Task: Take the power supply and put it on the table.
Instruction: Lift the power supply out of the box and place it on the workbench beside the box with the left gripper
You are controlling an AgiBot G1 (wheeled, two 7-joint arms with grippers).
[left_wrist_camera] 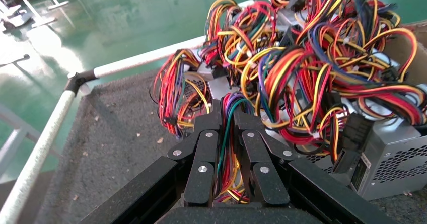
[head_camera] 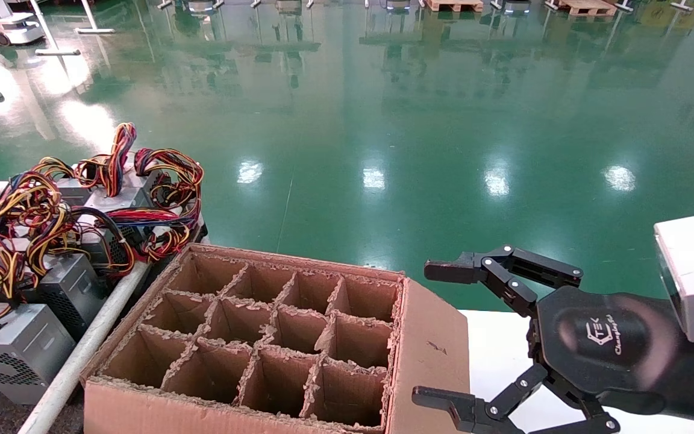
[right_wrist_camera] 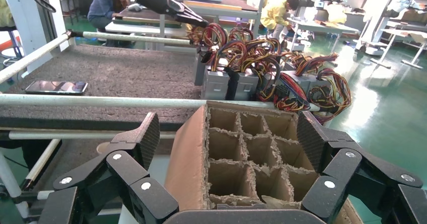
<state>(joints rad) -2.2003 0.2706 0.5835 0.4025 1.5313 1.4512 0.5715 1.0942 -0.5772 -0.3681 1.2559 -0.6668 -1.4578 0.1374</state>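
Left gripper [left_wrist_camera: 229, 133] closed on a power supply's [left_wrist_camera: 398, 156] wire bundle [left_wrist_camera: 229, 148] — table [head_camera: 494, 349] below it; right gripper [head_camera: 443, 334] wide open, empty.

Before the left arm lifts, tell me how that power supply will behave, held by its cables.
The left gripper is shut on a floppy cable bundle, so the power supply would likely dangle and swing. Its metal case looks heavy. Neighbouring wires look tangled and may drag along.
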